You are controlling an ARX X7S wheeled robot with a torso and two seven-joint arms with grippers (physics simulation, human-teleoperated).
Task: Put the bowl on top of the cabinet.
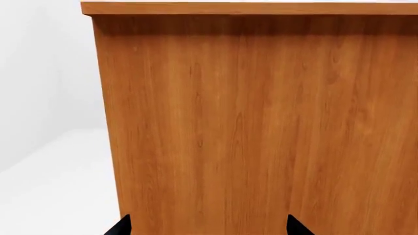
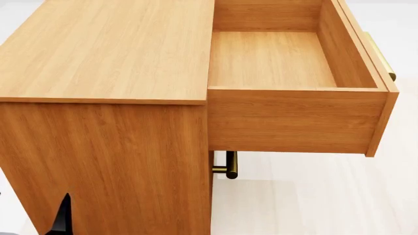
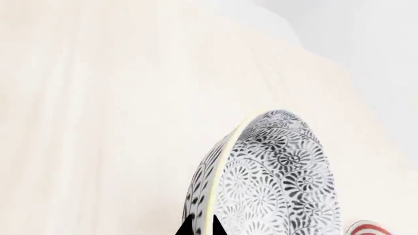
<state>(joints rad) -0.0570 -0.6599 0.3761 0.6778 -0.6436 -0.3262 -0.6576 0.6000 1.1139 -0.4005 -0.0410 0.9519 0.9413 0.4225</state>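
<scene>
The cabinet (image 2: 111, 49) of orange-brown wood fills the head view, its flat top bare. In the left wrist view its side panel (image 1: 261, 122) stands close in front of my left gripper (image 1: 209, 229), which is open with nothing between its widely spread black tips. One fingertip (image 2: 64, 215) shows low against the cabinet's side in the head view. The bowl (image 3: 274, 181), white with a grey floral pattern, appears only in the right wrist view, tilted on edge. My right gripper (image 3: 201, 229) is shut on the bowl's rim, one tip on each side of the wall.
The cabinet's top drawer (image 2: 274, 58) is pulled out to the right and holds nothing. Brass bar handles show on its front (image 2: 382, 56) and on the drawer below (image 2: 228, 166). A plate with red rings (image 3: 369, 229) lies on the pale floor (image 3: 98, 122) beneath the bowl.
</scene>
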